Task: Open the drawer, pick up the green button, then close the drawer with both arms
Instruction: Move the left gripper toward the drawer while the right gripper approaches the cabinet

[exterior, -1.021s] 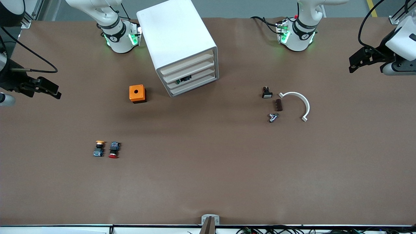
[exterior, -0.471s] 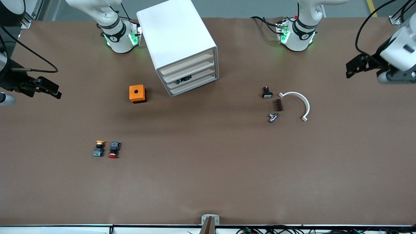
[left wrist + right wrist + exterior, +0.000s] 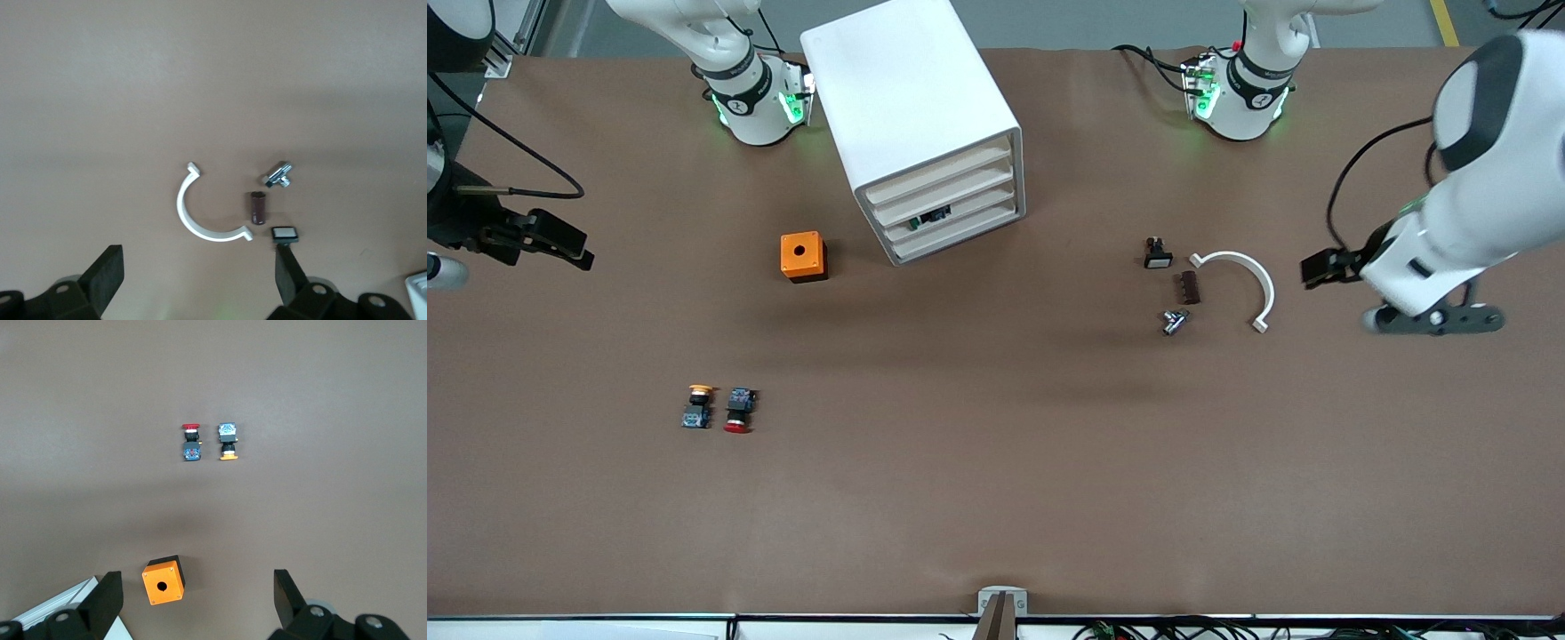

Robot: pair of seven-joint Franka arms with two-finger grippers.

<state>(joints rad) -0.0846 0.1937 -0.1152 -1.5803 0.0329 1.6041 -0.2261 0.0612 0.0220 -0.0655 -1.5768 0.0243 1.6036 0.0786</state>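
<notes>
- The left gripper (image 3: 1316, 269) hangs in the air with its fingers (image 3: 107, 277) spread wide and nothing between them, over bare worktop (image 3: 996, 498) toward the left arm's end, just beside a white curved clip (image 3: 1249, 280).
- The right gripper (image 3: 574, 244) hangs near the edge of the worktop at the right arm's end, its fingers (image 3: 107, 597) likewise spread and holding nothing.
- Beside the white curved clip lie a small brown block (image 3: 1190, 287), a small metal fitting (image 3: 1174, 321) and a black switch with a white face (image 3: 1157, 255).
- The white cabinet (image 3: 911, 116) stands by the edge where the arm bases are, between the two bases, with four drawers stacked in its face, all pushed in.
- The drawer (image 3: 951, 216) third from the top shows a dark part with a touch of green at its front, which seems to be the button (image 3: 931, 217); I cannot make out more of it.
- An orange box (image 3: 803, 256) with a round hole sits near the cabinet, toward the right arm's end.
- Nearer the front camera lie a yellow-capped button (image 3: 698, 405) and a red-capped button (image 3: 739, 410), side by side.
</notes>
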